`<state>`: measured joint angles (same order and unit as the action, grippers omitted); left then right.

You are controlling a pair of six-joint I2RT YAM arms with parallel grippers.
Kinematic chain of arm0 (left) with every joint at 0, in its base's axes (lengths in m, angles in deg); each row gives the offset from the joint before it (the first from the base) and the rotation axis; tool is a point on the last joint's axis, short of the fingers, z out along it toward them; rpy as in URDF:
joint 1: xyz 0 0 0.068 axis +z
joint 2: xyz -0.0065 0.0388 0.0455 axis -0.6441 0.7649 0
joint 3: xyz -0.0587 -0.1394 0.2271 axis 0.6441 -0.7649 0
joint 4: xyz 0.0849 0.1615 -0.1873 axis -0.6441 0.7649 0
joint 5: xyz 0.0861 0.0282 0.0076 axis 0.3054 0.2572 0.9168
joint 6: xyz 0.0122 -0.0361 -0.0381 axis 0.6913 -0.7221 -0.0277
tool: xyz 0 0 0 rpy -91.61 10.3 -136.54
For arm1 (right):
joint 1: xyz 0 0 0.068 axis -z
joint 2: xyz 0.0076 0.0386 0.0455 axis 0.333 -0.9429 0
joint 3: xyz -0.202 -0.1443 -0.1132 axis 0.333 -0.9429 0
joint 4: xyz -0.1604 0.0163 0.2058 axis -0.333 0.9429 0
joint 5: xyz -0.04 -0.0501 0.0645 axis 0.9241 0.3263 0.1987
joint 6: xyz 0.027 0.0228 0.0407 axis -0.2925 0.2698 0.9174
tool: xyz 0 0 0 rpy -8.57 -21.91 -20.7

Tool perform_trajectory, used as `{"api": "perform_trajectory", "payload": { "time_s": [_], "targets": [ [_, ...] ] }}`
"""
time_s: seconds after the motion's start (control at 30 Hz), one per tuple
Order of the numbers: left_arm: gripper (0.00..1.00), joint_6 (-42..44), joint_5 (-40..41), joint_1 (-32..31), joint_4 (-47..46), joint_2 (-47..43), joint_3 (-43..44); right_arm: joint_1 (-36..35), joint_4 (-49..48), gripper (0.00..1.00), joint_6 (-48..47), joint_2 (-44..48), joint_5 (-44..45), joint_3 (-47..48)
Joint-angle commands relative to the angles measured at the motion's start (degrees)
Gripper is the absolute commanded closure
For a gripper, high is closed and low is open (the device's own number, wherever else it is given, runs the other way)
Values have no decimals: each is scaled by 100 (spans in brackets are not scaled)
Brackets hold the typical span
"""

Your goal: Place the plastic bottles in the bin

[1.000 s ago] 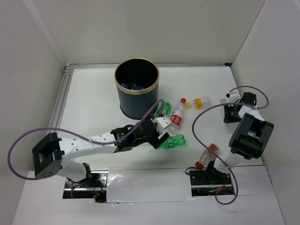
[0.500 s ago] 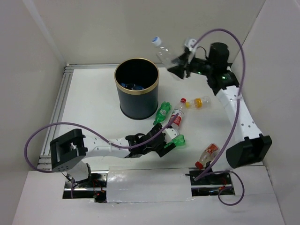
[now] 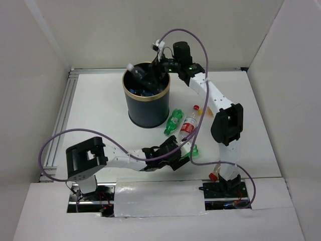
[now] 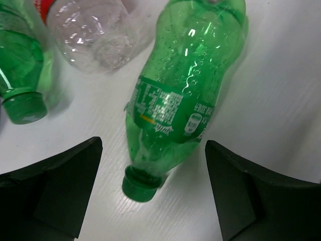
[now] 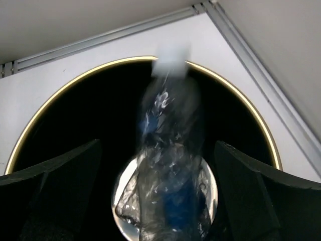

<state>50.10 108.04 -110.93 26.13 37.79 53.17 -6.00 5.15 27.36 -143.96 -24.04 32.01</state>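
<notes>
The dark bin (image 3: 146, 108) with its gold rim (image 5: 228, 88) stands at the back of the table. My right gripper (image 3: 152, 70) hangs open over its mouth. A clear, blue-labelled bottle (image 5: 170, 150) is blurred between its spread fingers (image 5: 251, 191), touching neither, tipped into the bin (image 3: 139, 75). My left gripper (image 4: 153, 168) is open low over the table, straddling the neck of a lying green bottle (image 4: 185, 90), (image 3: 193, 149) without touching it. A second green bottle (image 3: 173, 121) and a red-and-white-labelled bottle (image 3: 188, 124) lie between it and the bin.
More bottles lie in the bottom of the bin (image 3: 143, 92). A red-capped bottle (image 3: 214, 175) lies by the right arm's base. A yellow-labelled one (image 3: 202, 111) is partly hidden behind the right arm. White walls close in the table on three sides.
My right arm swung from the right side to above the bin with the clear bottle and opened; the bottle now drops in. My left gripper came down over the green bottle.
</notes>
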Motion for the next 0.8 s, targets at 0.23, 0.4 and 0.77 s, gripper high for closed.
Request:
{"api": "perform_trajectory", "payload": {
  "time_s": [0.23,0.4,0.77],
  "targets": [
    [45,523,-356,-45,-239,1011,826,1366,374,0,165,1556,-211,-1029],
    [93,172,-559,-45,-81,625,685,2394,698,14,-205,2829,34,-2711],
    [99,189,143,366,123,-2074,1088,3757,813,10,-1074,3570,1231,-4709]
  ]
}}
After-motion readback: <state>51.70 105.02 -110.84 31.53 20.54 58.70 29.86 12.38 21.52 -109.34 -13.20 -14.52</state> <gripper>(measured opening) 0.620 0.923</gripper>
